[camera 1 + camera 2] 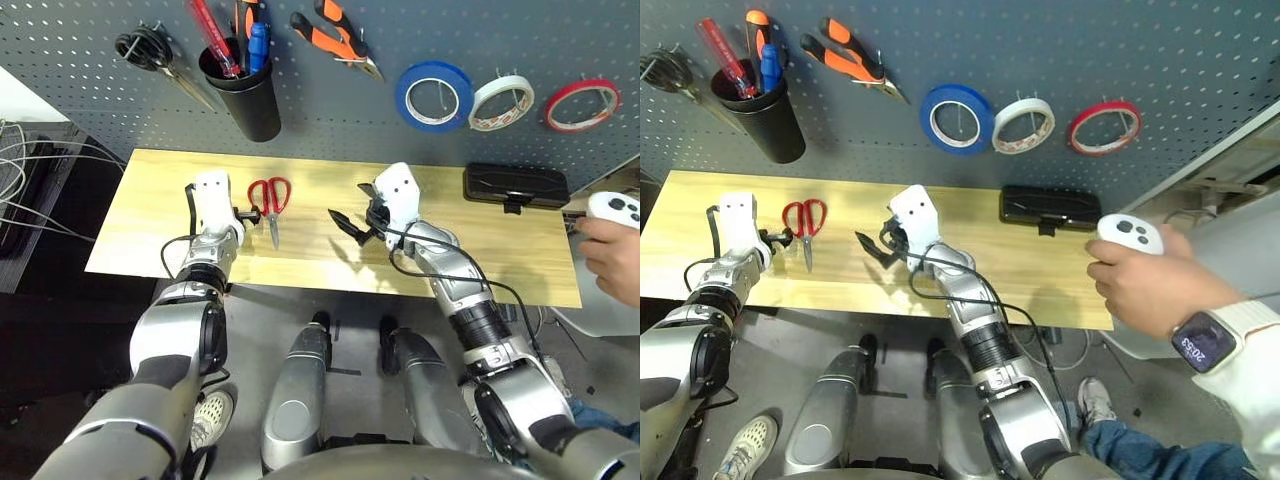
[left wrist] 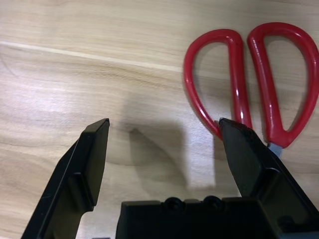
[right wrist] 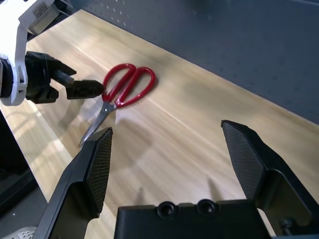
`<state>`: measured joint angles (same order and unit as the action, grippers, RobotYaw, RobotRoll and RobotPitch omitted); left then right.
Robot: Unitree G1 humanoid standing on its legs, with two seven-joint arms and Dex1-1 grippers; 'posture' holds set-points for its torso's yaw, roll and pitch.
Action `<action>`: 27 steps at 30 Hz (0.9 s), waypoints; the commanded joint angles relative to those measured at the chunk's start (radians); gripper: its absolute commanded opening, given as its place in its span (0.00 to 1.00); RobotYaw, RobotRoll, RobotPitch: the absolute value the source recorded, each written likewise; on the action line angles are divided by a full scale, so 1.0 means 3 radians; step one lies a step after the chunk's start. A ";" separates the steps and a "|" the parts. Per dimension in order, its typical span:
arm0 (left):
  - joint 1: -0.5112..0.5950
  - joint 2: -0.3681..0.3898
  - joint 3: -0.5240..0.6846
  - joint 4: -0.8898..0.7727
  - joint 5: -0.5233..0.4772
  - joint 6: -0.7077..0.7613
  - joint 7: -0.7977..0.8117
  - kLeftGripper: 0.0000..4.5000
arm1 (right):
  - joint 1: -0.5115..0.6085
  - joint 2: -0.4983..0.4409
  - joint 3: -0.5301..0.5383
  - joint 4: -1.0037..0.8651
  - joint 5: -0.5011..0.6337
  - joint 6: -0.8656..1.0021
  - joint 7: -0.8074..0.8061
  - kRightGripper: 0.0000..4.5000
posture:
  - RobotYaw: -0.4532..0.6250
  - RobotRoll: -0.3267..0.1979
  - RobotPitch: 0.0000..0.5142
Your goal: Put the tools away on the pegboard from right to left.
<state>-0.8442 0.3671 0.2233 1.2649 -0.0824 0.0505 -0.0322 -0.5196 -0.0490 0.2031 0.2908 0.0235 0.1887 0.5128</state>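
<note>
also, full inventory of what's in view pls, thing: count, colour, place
scissors: 1, red-handled, on table by left hand
scissors: 1, black-handled, hung on pegboard, left
cup: 1, black, on pegboard
screwdrivers in cup: 1 red, 1 blue
orange-black handle: 1, in cup
pliers: 1, orange-black, hung right of cup
tape rolls, hung, left to right: blue, white, red
case: 1, black, table right
table: 1, pale wood
pegboard: 1, dark grey, behind table
person's hand: 1, holding white controller, right
left hand, right hand: black, open, over table
</note>
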 commanded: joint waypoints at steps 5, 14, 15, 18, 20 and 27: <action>0.0003 -0.0043 0.0026 0.0136 0.0026 0.0055 0.0024 1.00 | 0.0137 -0.0015 0.0058 -0.0165 -0.0008 0.0115 -0.0020 1.00 | 0.37 0.62 0.78; 0.0034 -0.0047 0.0096 0.0203 -0.0011 0.0353 0.0150 0.79 | 0.0168 -0.0034 0.0054 -0.0278 0.0002 0.0195 -0.0050 1.00 | 0.36 0.62 0.79; 0.0030 -0.0053 0.0118 0.0206 -0.0028 0.0405 0.0137 0.73 | 0.0170 -0.0035 0.0054 -0.0283 0.0003 0.0199 -0.0053 1.00 | 0.36 0.62 0.79; 0.0017 -0.0086 0.0179 0.0198 -0.0071 0.0485 0.0077 0.51 | 0.0165 -0.0035 0.0054 -0.0278 0.0004 0.0199 -0.0060 1.00 | 0.36 0.62 0.79; 0.0008 -0.0097 0.0182 0.0186 -0.0067 0.0492 0.0036 0.37 | 0.0147 -0.0030 0.0050 -0.0252 0.0004 0.0190 -0.0065 1.00 | 0.36 0.62 0.79; 0.0013 -0.0098 0.0158 0.0147 -0.0028 0.0422 -0.0077 0.00 | 0.0052 -0.0003 0.0037 -0.0092 0.0002 0.0098 -0.0084 1.00 | 0.39 0.62 0.76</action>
<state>-0.8776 0.3427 0.2724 1.2815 -0.0946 0.1612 -0.0440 -0.5119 -0.0584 0.2050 0.2393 0.0242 0.2282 0.4873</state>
